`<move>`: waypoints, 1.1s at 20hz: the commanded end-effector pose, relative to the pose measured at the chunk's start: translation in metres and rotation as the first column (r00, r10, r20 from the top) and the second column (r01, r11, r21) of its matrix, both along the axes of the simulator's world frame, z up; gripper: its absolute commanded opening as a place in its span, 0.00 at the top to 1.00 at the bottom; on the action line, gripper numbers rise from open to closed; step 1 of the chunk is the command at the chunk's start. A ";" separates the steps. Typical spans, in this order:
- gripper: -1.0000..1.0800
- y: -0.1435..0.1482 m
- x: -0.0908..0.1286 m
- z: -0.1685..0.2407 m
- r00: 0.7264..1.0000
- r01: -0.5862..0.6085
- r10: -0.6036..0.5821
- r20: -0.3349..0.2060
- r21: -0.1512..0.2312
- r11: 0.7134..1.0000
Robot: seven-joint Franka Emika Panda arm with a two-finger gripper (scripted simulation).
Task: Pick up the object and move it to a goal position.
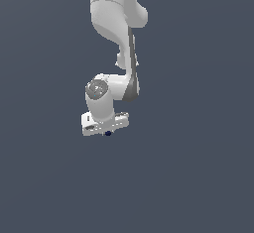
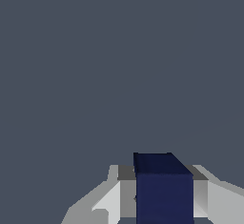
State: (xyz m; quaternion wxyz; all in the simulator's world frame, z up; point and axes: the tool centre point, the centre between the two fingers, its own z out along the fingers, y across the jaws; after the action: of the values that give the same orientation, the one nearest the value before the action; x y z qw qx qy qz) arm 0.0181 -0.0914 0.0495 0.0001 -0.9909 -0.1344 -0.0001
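arm: one white panda arm (image 1: 116, 24), coming down from the top edge of the exterior view, with dark grey seams at the joints; its base is out of frame.
gripper: one white gripper (image 1: 107, 129), hanging low off the wrist, its flat body tilted slightly in the exterior view.
fingers: two seen in the wrist view, pale grey, one finger (image 2: 126, 192) on one flank of the block and the other on the opposite flank.
jaws: closed in on the block from both sides; each finger face meets a side of the block with no gap showing, so the block is clamped between them.
object count: one object (image 2: 163, 189), a dark navy-blue block with square edges.
object in exterior view: only a tiny dark speck showing just under the gripper's lower edge; too small there to read its shape.
object in wrist view: fills the space between the fingers, its top face and one front face visible, upright and not tilted.
surface: one plain slate-grey ground (image 1: 198, 177), uniform across both views.
contact with surface: cannot tell whether the block touches the ground or hangs above it; no shadow or edge shows.
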 end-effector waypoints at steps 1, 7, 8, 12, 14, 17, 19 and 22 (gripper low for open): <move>1.00 -0.020 0.012 0.005 1.000 -0.001 0.001 0.000 0.000 1.000; 1.00 -0.059 0.038 0.015 1.000 -0.001 0.001 0.000 0.000 1.000; 1.00 -0.065 0.042 0.017 1.000 -0.001 0.001 0.000 0.000 1.000; 1.00 -0.083 0.054 0.021 1.000 -0.001 0.001 0.000 0.000 1.000; 1.00 -0.090 0.059 0.023 1.000 -0.001 0.001 0.000 0.000 1.000; 1.00 -0.098 0.065 0.025 1.000 -0.001 0.001 0.000 0.000 1.000; 1.00 -0.101 0.068 0.026 1.000 -0.001 0.001 0.000 0.000 1.000; 1.00 -0.105 0.071 0.027 1.000 -0.001 0.001 0.000 0.000 1.000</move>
State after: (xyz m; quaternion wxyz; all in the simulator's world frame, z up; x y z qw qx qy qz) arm 0.0869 -0.1948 0.0758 -0.0001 -0.9909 -0.1346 0.0000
